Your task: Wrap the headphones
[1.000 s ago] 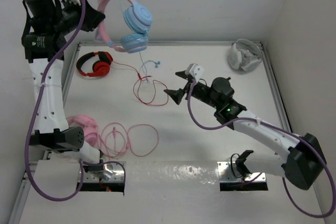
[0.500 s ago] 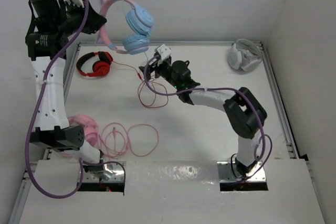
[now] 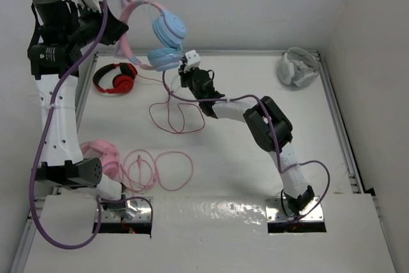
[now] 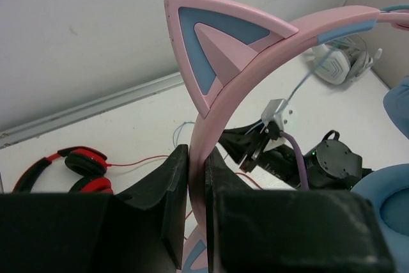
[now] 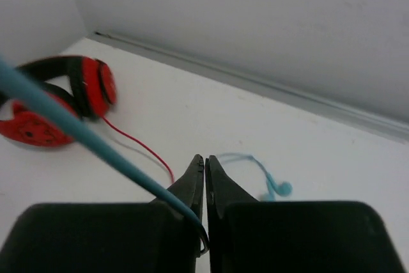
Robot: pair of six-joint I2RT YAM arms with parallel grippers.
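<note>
The headphones (image 3: 169,29), with light blue ear cups and a pink cat-ear headband (image 4: 214,113), hang in the air at the back left. My left gripper (image 3: 118,30) (image 4: 197,158) is shut on the headband just below a cat ear. Their thin blue cable (image 5: 77,129) runs down from the lower cup into my right gripper (image 3: 182,76) (image 5: 204,158), which is shut on it low over the table, just under the cups. The cable's plug end (image 5: 278,188) lies on the table beyond the fingertips.
Red-and-black headphones (image 3: 115,78) lie at the back left, and their red cable (image 3: 176,116) loops under my right arm. Pink headphones (image 3: 102,155) with a coiled pink cable (image 3: 160,171) sit near the left base. A white headset (image 3: 298,67) rests in the back right corner.
My right arm swung from mid-table to the back, under the hanging headphones, and its jaws went from open to shut on the blue cable. The red cable loop shifted slightly left.
</note>
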